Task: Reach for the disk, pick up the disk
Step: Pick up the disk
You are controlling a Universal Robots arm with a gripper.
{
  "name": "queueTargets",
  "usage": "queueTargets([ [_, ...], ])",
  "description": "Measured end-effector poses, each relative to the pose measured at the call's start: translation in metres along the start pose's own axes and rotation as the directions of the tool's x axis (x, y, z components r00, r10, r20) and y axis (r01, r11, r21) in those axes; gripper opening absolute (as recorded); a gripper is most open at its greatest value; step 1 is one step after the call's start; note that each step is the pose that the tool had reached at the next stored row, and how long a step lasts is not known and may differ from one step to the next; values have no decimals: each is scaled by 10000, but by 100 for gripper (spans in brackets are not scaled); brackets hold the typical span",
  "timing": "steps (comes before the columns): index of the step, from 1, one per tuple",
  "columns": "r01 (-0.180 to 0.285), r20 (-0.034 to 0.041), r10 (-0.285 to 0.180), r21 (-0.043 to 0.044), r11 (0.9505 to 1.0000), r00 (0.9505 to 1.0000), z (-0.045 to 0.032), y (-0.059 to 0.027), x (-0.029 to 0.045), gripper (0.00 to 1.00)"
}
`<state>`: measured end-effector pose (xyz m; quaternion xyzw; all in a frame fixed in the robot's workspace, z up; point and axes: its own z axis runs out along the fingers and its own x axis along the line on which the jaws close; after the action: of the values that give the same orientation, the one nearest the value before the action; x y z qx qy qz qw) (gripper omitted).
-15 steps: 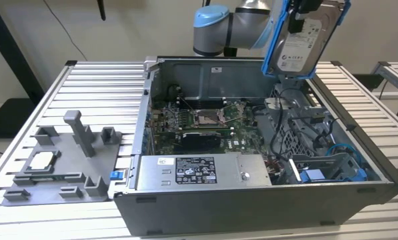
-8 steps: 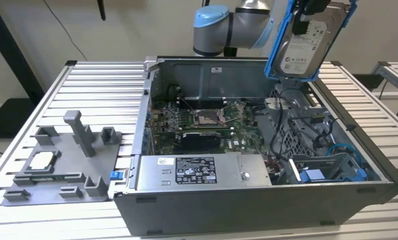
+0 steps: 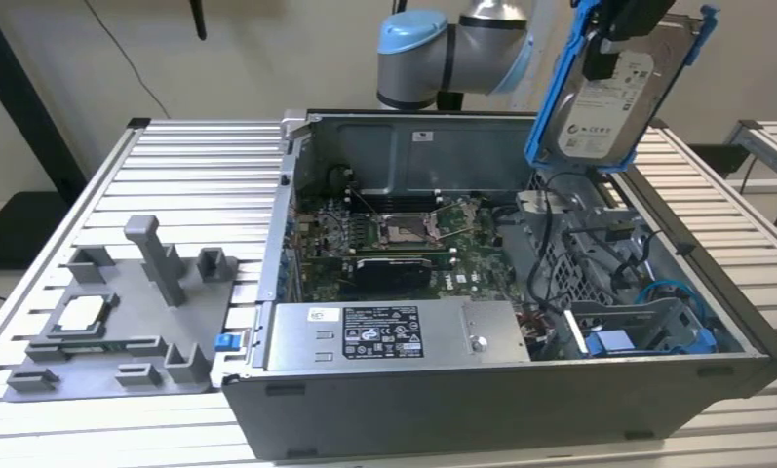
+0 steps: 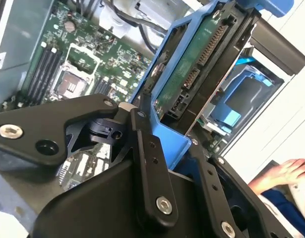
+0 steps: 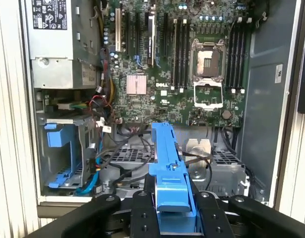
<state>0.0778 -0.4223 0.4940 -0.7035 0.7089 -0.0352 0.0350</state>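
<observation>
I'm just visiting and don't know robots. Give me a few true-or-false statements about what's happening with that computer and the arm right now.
1. The gripper is clamped on the disk. True.
2. The disk lies flat inside the computer case. False: it hangs lifted above the case.
3. The disk's bracket is red. False: it is bright blue.
4. The computer case is open, its motherboard exposed. True.
5. A grey fixture tray sits at the exterior view's left of the case. True.
</observation>
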Motion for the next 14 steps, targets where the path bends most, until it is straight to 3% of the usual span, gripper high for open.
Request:
queueTargets([
  [14,-4,31,4,0,10000,10000,2,-15,560,0],
])
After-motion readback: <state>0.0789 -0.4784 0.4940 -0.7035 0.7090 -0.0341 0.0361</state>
